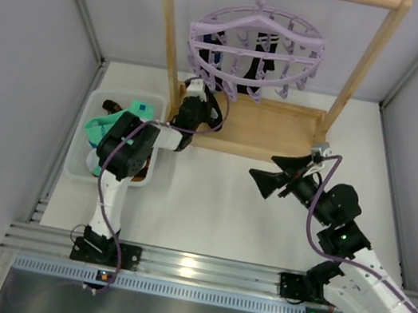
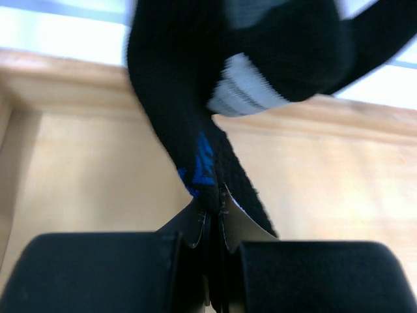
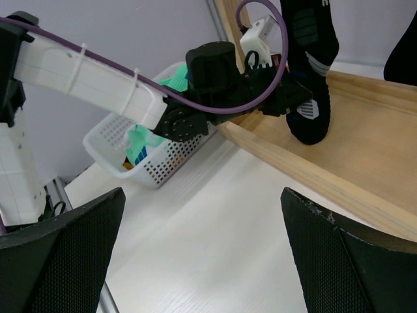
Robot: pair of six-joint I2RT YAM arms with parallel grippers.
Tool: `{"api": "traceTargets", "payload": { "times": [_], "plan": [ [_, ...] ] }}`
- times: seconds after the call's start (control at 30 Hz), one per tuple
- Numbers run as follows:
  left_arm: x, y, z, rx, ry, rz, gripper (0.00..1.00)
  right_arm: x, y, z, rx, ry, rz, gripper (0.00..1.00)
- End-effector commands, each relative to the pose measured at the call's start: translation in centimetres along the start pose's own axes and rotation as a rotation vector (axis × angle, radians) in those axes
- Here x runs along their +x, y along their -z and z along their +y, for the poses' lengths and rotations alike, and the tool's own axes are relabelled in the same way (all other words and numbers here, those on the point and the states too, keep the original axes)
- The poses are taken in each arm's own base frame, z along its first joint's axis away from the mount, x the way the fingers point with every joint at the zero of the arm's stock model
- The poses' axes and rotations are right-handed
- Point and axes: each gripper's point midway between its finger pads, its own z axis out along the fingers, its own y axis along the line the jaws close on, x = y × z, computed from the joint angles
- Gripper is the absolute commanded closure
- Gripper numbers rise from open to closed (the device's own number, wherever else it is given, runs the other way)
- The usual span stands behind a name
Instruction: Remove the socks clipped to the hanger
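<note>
One black sock (image 2: pixel 189 130) is pinched at the toe by the left tool (image 2: pixel 215 218), which is clenched on the fabric (blue mark just above the grip). The sock hangs below the hanger (image 1: pixel 254 47) at 12 o'clock in the top view, inside the wooden frame (image 1: pixel 164 27). Its clipped end is not made out. The right tool (image 1: pixel 270 179) is parked released at 3 o'clock over the table (image 1: pixel 207 213), nothing in it. A straight, steady downward pull is advised; a sideways tug would likely swing the hanger. The basket (image 1: pixel 78 162) at 9 o'clock is judged the drop point.
</note>
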Motion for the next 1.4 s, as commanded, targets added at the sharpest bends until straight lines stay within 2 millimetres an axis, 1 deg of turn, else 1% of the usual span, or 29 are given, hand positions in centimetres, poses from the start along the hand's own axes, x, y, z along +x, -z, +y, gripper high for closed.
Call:
{"api": "traceTargets", "payload": {
  "times": [0.0, 0.03, 0.13, 0.17, 0.23, 0.27, 0.33, 0.37, 0.43, 0.53, 0.57, 0.6, 0.63, 0.67, 0.73, 0.77, 0.87, 0.9, 0.97, 1.0, 1.03, 1.07, 1.13, 1.17, 1.2, 1.27, 1.3, 1.33, 1.37],
  "plan": [
    [-7.5, 3.7, -4.2, 0.029, 0.042, -0.196, 1.0, -1.6, 0.3, 0.5, -0.02, 0.017, -0.062, 0.01],
    [-7.6, 5.3, -4.3, 0.028, 0.046, -0.196, 1.0, -1.8, 0.5, 0.6, -0.022, 0.02, -0.068, 0.01],
    [-7.6, 7.7, -5.2, 0.033, 0.072, -0.198, 1.0, -2.7, 1.1, 0.9, -0.019, 0.027, -0.095, 0.01],
    [-7.7, 9.2, -5.7, 0.045, 0.082, -0.197, 1.0, -3.2, 1.5, 1.0, -0.013, 0.034, -0.112, 0.01],
    [-7.6, 10.8, -5.5, 0.022, 0.078, -0.202, 1.0, -3.5, 1.9, 1.2, -0.01, 0.037, -0.116, 0.01],
    [-7.6, 12.3, -5.5, 0.025, 0.078, -0.204, 1.0, -3.7, 2.0, 1.1, -0.002, 0.038, -0.121, 0.01],
    [-7.6, 14.2, -6.2, 0.024, 0.071, -0.213, 1.0, -4.3, 2.4, 1.4, -0.001, 0.044, -0.133, 0.01],
    [-7.1, 15.9, -6.8, 0.04, 0.059, -0.207, 1.0, -4.4, 2.5, 1.3, 0.005, 0.044, -0.134, 0.01],
    [-7.0, 17.7, -6.9, 0.035, 0.05, -0.214, 1.0, -4.9, 2.8, 1.5, 0.006, 0.046, -0.139, 0.02],
    [-5.3, 21.0, -8.4, 0.084, 0.025, -0.191, 1.0, -5.7, 3.4, 1.9, 0.011, 0.038, -0.159, 0.02],
    [-4.6, 22.2, -9.4, 0.107, 0.02, -0.183, 1.0, -5.9, 3.7, 2.1, 0.01, 0.036, -0.16, 0.02],
    [-3.8, 23.2, -9.4, 0.117, 0.01, -0.172, 1.0, -6.5, 3.9, 2.3, 0.007, 0.035, -0.171, 0.02],
    [-3.5, 23.9, -9.8, 0.128, 0.0, -0.169, 1.0, -6.6, 4.0, 2.4, 0.007, 0.034, -0.171, 0.02],
    [-2.5, 25.1, -11.2, 0.165, -0.025, -0.153, 1.0, -7.0, 4.2, 2.7, 0.004, 0.031, -0.176, 0.03],
    [-1.6, 26.3, -11.6, 0.173, -0.047, -0.143, 1.0, -7.5, 4.5, 3.0, 0.003, 0.029, -0.174, 0.03],
    [-0.8, 27.3, -12.9, 0.209, -0.067, -0.131, 1.0, -7.7, 4.6, 3.1, 0.007, 0.027, -0.176, 0.04],
    [0.9, 29.0, -14.6, 0.251, -0.111, -0.108, 1.0, -8.4, 4.6, 3.1, 0.025, 0.024, -0.161, 0.04],
    [1.1, 29.3, -14.7, 0.239, -0.121, -0.111, 1.0, -9.6, 4.7, 3.6, 0.021, 0.03, -0.18, 0.04],
    [2.4, 30.4, -16.1, 0.265, -0.169, -0.096, 1.0, -8.7, 4.0, 3.1, 0.042, 0.018, -0.111, 0.05],
    [2.7, 30.7, -16.2, 0.253, -0.188, -0.097, 1.0, -9.7, 3.9, 3.6, 0.032, 0.023, -0.118, 0.05],
    [2.8, 30.9, -16.0, 0.226, -0.211, -0.105, 1.0, -9.5, 3.6, 3.7, 0.029, 0.02, -0.091, 0.06],
    [3.4, 31.6, -16.7, 0.241, -0.225, -0.099, 1.0, -9.1, 2.8, 3.4, 0.033, 0.014, -0.059, 0.07],
    [3.9, 32.1, -16.9, 0.239, -0.235, -0.096, 1.0, -10.3, 2.3, 4.0, 0.019, 0.019, -0.05, 0.09],
    [4.3, 32.6, -17.1, 0.246, -0.242, -0.09, 1.0, -9.5, 1.5, 3.7, 0.028, 0.007, -0.003, 0.09],
    [4.5, 32.6, -17.3, 0.247, -0.247, -0.088, 1.0, -10.7, 1.3, 4.1, 0.019, 0.014, -0.009, 0.1],
    [4.9, 32.8, -17.5, 0.249, -0.263, -0.084, 1.0, -10.3, -0.1, 3.7, 0.037, 0.014, 0.038, 0.11],
    [5.0, 32.7, -17.9, 0.25, -0.271, -0.084, 1.0, -11.2, -0.4, 3.9, 0.044, 0.034, 0.041, 0.11],
    [5.1, 32.6, -18.0, 0.247, -0.297, -0.086, 1.0, -11.4, -0.9, 3.3, 0.086, 0.041, 0.048, 0.11],
    [5.3, 32.8, -18.4, 0.251, -0.314, -0.087, 1.0, -10.6, -2.1, 3.1, 0.092, 0.055, 0.091, 0.12]
  ]
}}
